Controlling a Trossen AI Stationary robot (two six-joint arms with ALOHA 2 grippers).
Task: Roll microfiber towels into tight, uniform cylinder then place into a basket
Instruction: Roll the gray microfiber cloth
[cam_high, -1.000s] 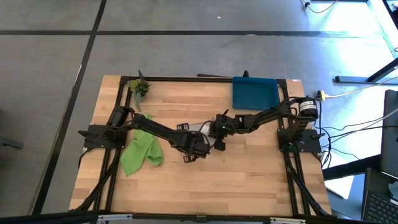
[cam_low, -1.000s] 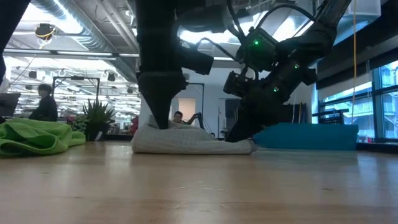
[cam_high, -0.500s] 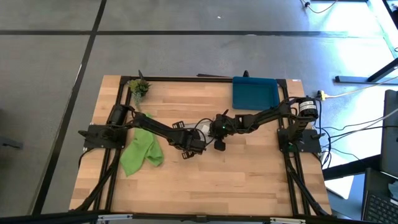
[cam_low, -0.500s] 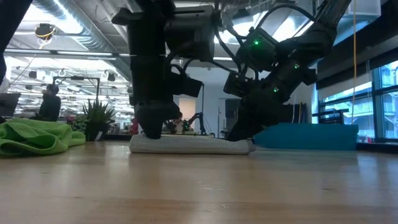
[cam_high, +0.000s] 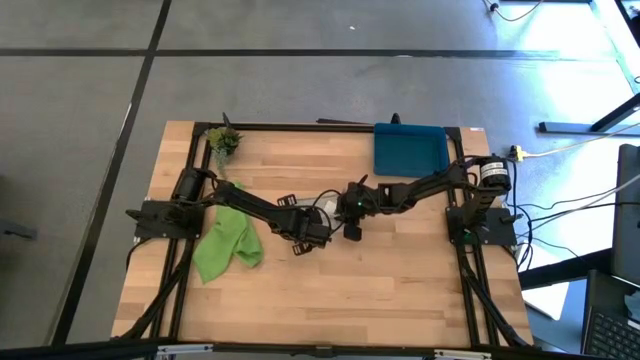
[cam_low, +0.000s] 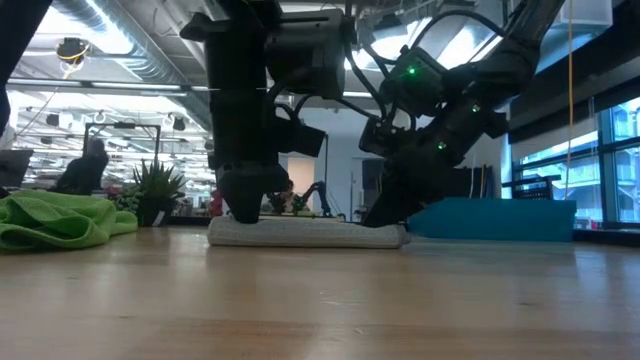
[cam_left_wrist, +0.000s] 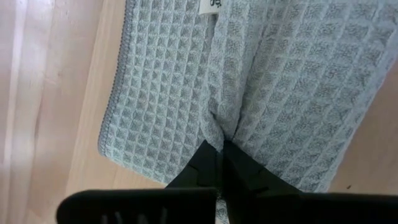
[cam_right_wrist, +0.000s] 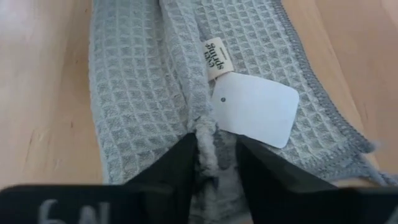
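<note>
Pale wooden planks make up the table (cam_high: 330, 290), smooth and bare along the near side on my screen. I count two towels, one basket, one small potted plant and two arms.

Nearest the middle lies the grey towel (cam_right_wrist: 149, 93), a waffle-weave cloth with stitched edges, bunched into a low, loose, flattened roll across the table. One white card tag (cam_right_wrist: 255, 109) and one small woven label (cam_right_wrist: 216, 57) sit on it. My left gripper (cam_left_wrist: 221, 163) comes down on one end of it, jaws pressed together with a ridge of the weave caught between the tips. My right gripper (cam_right_wrist: 214, 163) is at the other end, jaws slightly spread either side of a raised fold of the same cloth, which sits between the fingers; whether they actually squeeze it I cannot tell. In the low view the two dark arms stand over the roll, left gripper (cam_low: 245, 200) on one end, right gripper (cam_low: 385, 215) on the other.

Off by the left arm's base the lime green towel (cam_high: 228, 242) lies unrolled in a soft crumpled heap.

Farther back, the plant (cam_high: 224, 141) stands at the far left corner. At the far right sits the basket (cam_high: 410, 150), a shallow dark-blue rectangular tray with low walls, well apart from both towels.
</note>
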